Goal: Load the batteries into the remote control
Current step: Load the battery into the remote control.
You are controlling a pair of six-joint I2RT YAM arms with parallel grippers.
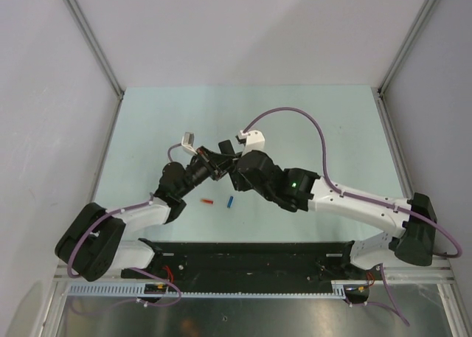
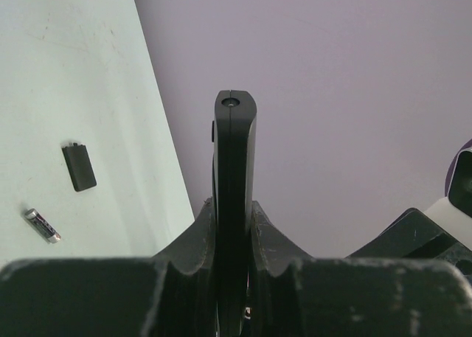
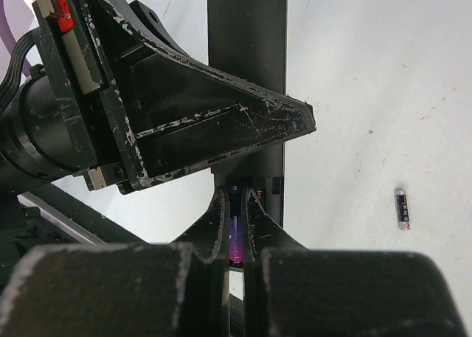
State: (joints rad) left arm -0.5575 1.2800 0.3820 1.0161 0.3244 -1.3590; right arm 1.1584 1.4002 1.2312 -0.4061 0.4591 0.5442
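My left gripper (image 2: 234, 204) is shut on the remote control (image 2: 234, 153), a slim black bar held on edge above the table. In the right wrist view the remote (image 3: 247, 49) runs up from under the left gripper's fingers (image 3: 192, 123). My right gripper (image 3: 236, 200) is shut with nothing between the pads, its tip at the remote's recess. A battery (image 3: 401, 209) lies loose on the table; it also shows in the left wrist view (image 2: 42, 225). In the top view both grippers, left (image 1: 210, 165) and right (image 1: 233, 165), meet at mid-table.
A small black rectangular cover (image 2: 79, 167) lies on the table near the loose battery. In the top view a small red item (image 1: 207, 201) and a small blue item (image 1: 230, 201) lie just in front of the grippers. Grey walls enclose the table.
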